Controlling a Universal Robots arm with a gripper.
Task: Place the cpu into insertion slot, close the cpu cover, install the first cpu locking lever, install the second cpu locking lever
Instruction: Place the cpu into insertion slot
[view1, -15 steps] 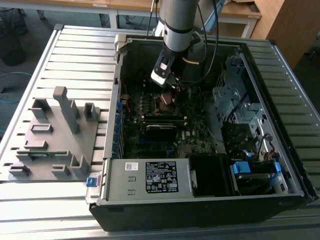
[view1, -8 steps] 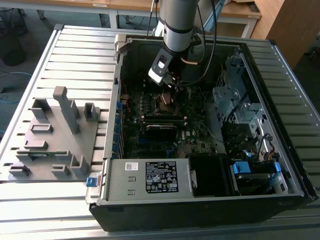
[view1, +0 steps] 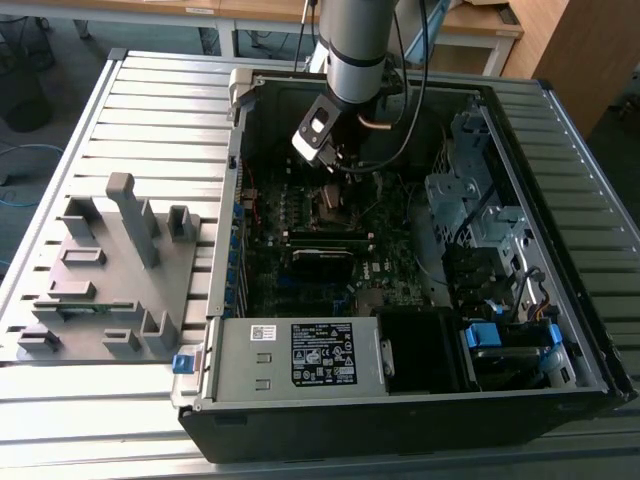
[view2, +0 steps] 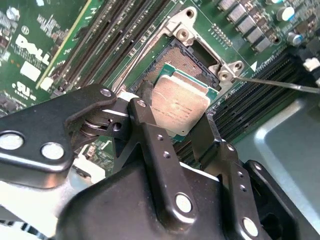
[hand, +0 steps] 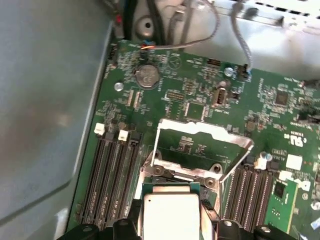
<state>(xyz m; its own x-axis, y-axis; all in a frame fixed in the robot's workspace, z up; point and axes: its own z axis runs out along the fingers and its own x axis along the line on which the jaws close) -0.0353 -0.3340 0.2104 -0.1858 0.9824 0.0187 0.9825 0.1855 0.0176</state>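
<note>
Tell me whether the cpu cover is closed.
No, in the first wrist view the cpu cover stands swung up, clear of the cpu.

The arm (view1: 355, 40) reaches into the open computer case (view1: 400, 428), its hand (view1: 340, 165) above the motherboard (view1: 400, 285).

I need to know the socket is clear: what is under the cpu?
Under the cpu, clamped in the gripper, lies the insertion slot; its dark contact bed shows past one edge of the chip. The part directly beneath is covered. The cpu cover stands open.
</note>
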